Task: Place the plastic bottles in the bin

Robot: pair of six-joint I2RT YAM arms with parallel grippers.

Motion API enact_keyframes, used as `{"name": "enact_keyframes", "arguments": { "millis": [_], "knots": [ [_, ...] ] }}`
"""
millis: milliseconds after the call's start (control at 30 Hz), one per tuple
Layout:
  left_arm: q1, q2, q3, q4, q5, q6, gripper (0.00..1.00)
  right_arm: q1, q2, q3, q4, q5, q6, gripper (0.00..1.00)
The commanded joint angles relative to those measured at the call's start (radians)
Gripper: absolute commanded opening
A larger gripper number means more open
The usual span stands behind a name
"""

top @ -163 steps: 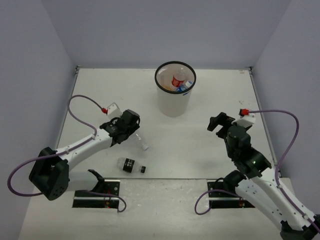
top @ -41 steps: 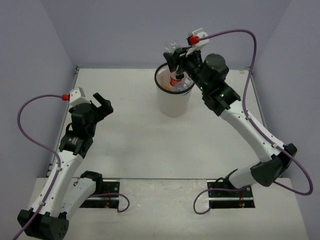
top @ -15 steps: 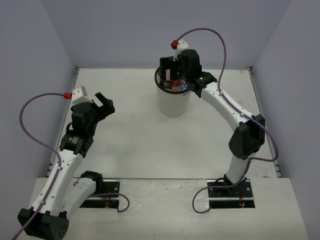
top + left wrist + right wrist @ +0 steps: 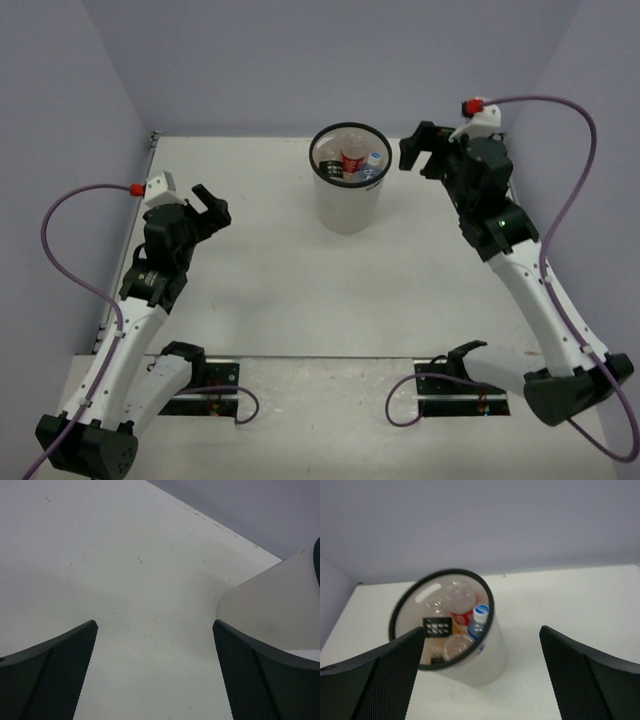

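The plastic bottles [image 4: 461,611] are seen gathered inside the bin [image 4: 348,205], which is judged why the right gripper [image 4: 412,150] (beside the rim) and the left gripper [image 4: 212,203] are held spread and empty.

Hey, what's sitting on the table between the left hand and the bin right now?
Nothing: in the top external view only bare table separates the left hand from the bin.

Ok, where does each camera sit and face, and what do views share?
Top external: above and behind the bases, facing down on the table; both arms, left hand, right hand show.
Left wrist: on the left arm, facing across the table to the bin wall; own fingers show.
Right wrist: on the right arm, looking into the bin at the bottles; own fingers show.
Shared: the bin, in all three.
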Motion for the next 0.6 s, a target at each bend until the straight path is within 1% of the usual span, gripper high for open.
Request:
{"name": "enact_keyframes", "arguments": {
  "millis": [0,67,100,133,233,400,467,567],
  "knots": [
    [0.009,0.001,0.019,0.028,0.006,0.029,1.0,-0.007,-0.163,-0.253,-0.054,0.16,0.106,0.99],
    [0.009,0.005,0.012,0.037,0.01,0.032,1.0,-0.007,-0.235,-0.328,-0.074,0.188,0.153,0.99],
    [0.009,0.012,0.007,0.044,0.012,0.034,1.0,-0.007,-0.28,-0.404,-0.092,0.203,0.179,0.99],
    [0.009,0.017,0.004,0.045,0.008,0.034,1.0,-0.008,-0.345,-0.483,-0.119,0.201,0.216,0.99],
    [0.009,0.015,-0.008,0.044,0.004,0.034,1.0,-0.007,-0.458,-0.607,-0.187,0.164,0.284,0.99],
    [0.008,-0.017,-0.066,0.094,0.028,0.032,1.0,-0.007,-0.597,-0.719,-0.229,0.11,0.334,0.99],
    [0.009,-0.019,-0.061,0.096,0.046,0.035,1.0,-0.007,-0.652,-0.742,-0.22,0.108,0.339,0.99],
    [0.009,-0.013,-0.044,0.073,0.038,0.038,1.0,-0.007,-0.685,-0.751,-0.2,0.109,0.343,0.99]
  ]
}}
